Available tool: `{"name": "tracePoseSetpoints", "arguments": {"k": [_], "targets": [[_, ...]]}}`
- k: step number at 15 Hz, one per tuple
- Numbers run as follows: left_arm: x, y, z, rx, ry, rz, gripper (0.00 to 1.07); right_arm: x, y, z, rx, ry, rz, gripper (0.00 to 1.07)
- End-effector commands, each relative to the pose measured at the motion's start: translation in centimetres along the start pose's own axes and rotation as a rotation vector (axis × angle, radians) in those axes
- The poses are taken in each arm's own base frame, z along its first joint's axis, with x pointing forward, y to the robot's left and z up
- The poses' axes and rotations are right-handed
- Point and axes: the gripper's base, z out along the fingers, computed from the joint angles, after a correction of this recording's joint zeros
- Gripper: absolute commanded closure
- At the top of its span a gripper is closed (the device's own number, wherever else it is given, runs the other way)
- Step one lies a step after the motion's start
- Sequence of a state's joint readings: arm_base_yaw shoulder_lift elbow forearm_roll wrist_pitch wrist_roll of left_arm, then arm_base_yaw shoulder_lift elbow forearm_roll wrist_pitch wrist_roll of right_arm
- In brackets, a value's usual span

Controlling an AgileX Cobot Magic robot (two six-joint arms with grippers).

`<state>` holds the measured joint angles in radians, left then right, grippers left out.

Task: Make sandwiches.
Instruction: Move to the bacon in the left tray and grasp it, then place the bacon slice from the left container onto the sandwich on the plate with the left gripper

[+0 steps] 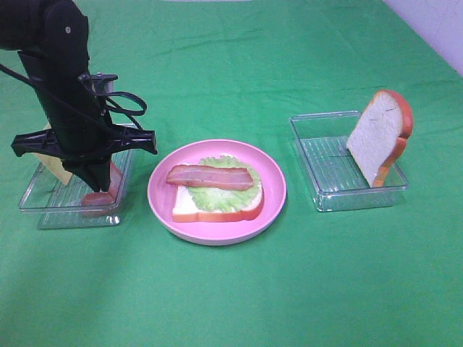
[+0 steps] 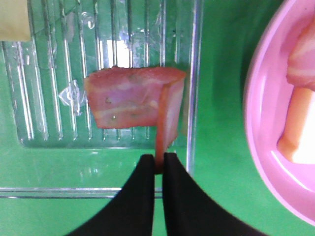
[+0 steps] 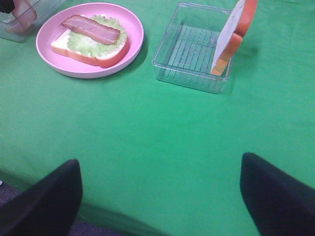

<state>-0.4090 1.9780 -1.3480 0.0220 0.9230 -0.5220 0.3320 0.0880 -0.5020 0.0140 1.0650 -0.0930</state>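
**Camera arrangement.** Exterior high view: the camera is mounted above the bench (image 1: pixel 231 303) and looks down at a slant. It takes in the whole work area, with the pink plate (image 1: pixel 163 206) at frame centre, the left tray (image 1: pixel 72 217) at centre left and the right tray (image 1: pixel 358 201) at centre right. Left wrist view: the camera looks steeply down past the left tool (image 2: pixel 158 163) at very close range, showing the left tray's ribbed floor with the food in it and one edge of the plate with part of the sandwich. Right wrist view: the camera sits low and farther back, facing obliquely across the bench over the right tool (image 3: pixel 158 160), and takes in the plate, the right tray and a corner of the left tray. All three views share the plate.
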Motion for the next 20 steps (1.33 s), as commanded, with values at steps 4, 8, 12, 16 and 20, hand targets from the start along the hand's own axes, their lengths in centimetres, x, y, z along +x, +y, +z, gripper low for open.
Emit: {"name": "tracePoseSetpoints", "arguments": {"k": [4,8,12,16,20], "targets": [[-0.2,0.2,0.0,-0.023,-0.024,0.010,1.07,0.0,0.0,-0.1,0.004,-0.021,0.001,0.27],[-0.4,0.1,-2.0,0.015,-0.094,0.014,1.07,0.0,0.0,-0.1,0.004,-0.021,0.001,0.27],[-1.7,-1.4,-5.0,0.106,-0.136,0.055,1.07,0.0,0.0,-0.1,0.004,-0.021,0.001,0.27],[-3.4,-3.7,-10.3,0.292,-0.195,0.113,1.07,0.0,0.0,-0.1,0.004,-0.021,0.001,0.27],[-3.7,-5.7,-12.3,0.515,-0.223,0.154,1.07,0.0,0.0,-0.1,0.004,-0.021,0.001,0.27]]}}
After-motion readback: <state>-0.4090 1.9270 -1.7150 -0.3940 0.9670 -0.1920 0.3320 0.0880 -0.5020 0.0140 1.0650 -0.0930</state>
